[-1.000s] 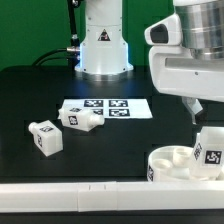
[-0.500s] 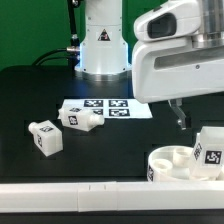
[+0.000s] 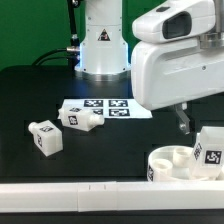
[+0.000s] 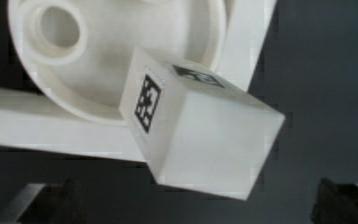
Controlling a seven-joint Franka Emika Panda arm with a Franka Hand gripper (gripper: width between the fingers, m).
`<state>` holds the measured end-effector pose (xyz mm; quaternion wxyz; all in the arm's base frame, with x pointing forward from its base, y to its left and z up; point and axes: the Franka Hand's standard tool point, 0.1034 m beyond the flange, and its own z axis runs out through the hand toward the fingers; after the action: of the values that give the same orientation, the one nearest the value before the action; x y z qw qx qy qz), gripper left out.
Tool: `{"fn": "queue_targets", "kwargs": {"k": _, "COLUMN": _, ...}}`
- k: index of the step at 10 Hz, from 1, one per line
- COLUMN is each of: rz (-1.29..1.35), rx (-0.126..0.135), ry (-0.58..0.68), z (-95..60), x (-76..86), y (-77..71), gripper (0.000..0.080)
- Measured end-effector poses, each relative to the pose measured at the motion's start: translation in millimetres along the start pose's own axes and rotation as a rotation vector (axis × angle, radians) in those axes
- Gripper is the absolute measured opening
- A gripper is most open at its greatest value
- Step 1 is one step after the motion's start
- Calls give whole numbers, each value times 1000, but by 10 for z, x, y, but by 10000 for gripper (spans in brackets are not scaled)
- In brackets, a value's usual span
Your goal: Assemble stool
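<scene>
With fingers (image 4: 25,200) apart and empty, centre gripper (image 3: 187,120) squarely over leg (image 3: 210,146) on seat (image 3: 168,160), then close on flat faces.

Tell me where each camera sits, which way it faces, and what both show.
Exterior: off the arm, across the table, facing the base; sees marker board, two loose legs, seat; tool shows.
Wrist: on the wrist, looking down at the third leg by the seat; the open tool's fingers show.
Shared: third leg and seat.
</scene>
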<state>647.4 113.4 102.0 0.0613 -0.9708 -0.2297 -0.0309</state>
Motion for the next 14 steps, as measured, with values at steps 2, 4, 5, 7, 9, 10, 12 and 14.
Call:
{"fn": "queue_targets", "kwargs": {"k": 2, "rz": -301, "rx": -32, "ry": -21, "z": 47, "x": 2, "y": -61, "gripper": 649}}
{"fn": "queue_targets", "kwargs": {"k": 4, "rz": -385, "rx": -38, "ry": -13, "z": 60, "x": -5, "y": -38, "gripper": 649}}
{"fn": "queue_targets", "kwargs": {"k": 5, "rz": -466, "rx": -41, "ry": -17, "z": 62, "x": -11, "y": -21, "gripper": 649}}
{"fn": "queue_targets", "kwargs": {"k": 7, "rz": -676, "rx": -78, "ry": -42, "z": 158, "x": 3, "y": -51, "gripper": 649}}
{"fn": "queue_targets", "kwargs": {"k": 9, "rz": -874, "rx": -91, "ry": -82, "z": 281, "x": -21, "y": -83, "gripper": 649}}
{"fn": "queue_targets", "kwargs": {"k": 10, "rz": -886, "rx": -87, "ry": -91, "z": 336, "x": -49, "y": -74, "gripper": 649}}
{"fn": "queue_targets", "kwargs": {"k": 12, "rz": -859, "rx": -88, "ry": -90, "z": 337, "x": -53, "y": -65, "gripper": 540}}
{"fn": "queue_targets", "kwargs": {"k": 14, "rz": -723, "rx": -91, "ry": -83, "z": 340, "x": -56, "y": -67, "gripper": 403}}
